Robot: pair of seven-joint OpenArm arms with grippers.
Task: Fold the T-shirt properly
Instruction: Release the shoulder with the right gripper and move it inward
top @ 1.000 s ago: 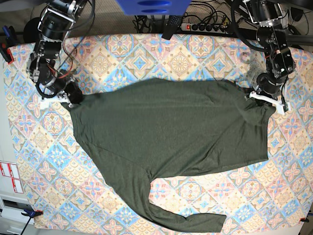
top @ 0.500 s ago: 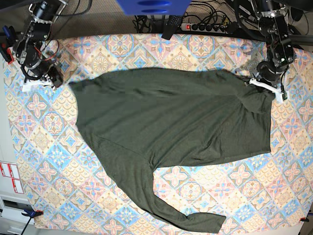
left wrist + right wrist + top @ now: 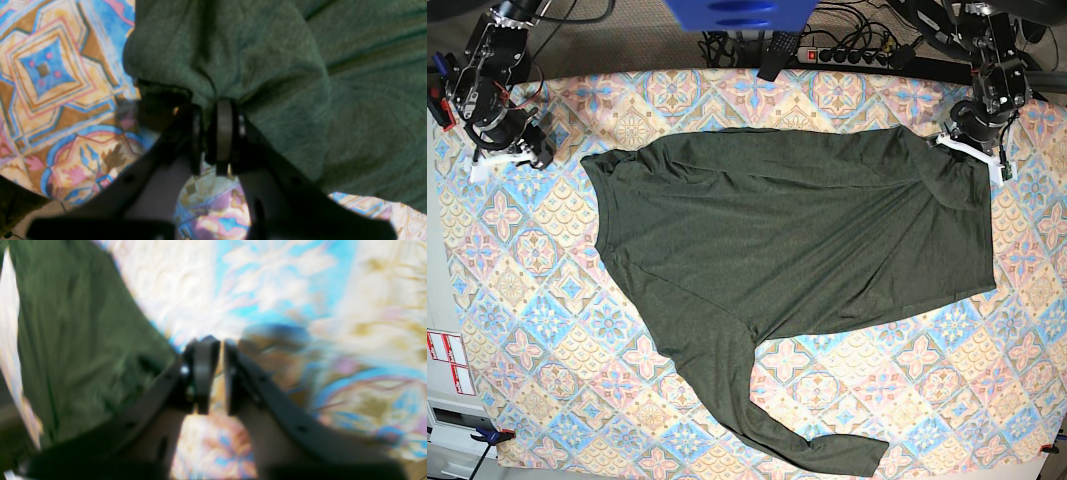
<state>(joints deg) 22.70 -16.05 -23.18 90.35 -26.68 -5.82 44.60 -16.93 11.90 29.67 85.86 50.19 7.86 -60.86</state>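
The dark olive T-shirt [image 3: 797, 240] lies spread across the patterned tablecloth [image 3: 527, 300], with one long sleeve [image 3: 807, 445] trailing toward the near edge. At the far right corner my left gripper [image 3: 949, 142] is shut on a bunched fold of it. The left wrist view shows the T-shirt [image 3: 267, 50] pinched in the left gripper [image 3: 213, 110]. My right gripper [image 3: 532, 155] hovers at the far left, a short way off the shirt's corner. In its wrist view the right gripper [image 3: 222, 346] has a narrow gap with nothing in it, and the T-shirt [image 3: 66, 340] lies off to its left.
A power strip [image 3: 847, 55] with cables and a blue object [image 3: 737, 12] sit beyond the table's far edge. Bare tablecloth borders the shirt on the left and along the near right. Clamps hold the cloth at the left edge [image 3: 487, 432].
Both arms drew the shirt's upper edge toward the far side. The right gripper then let go of the left corner and moved off to the left; the left gripper kept its hold.
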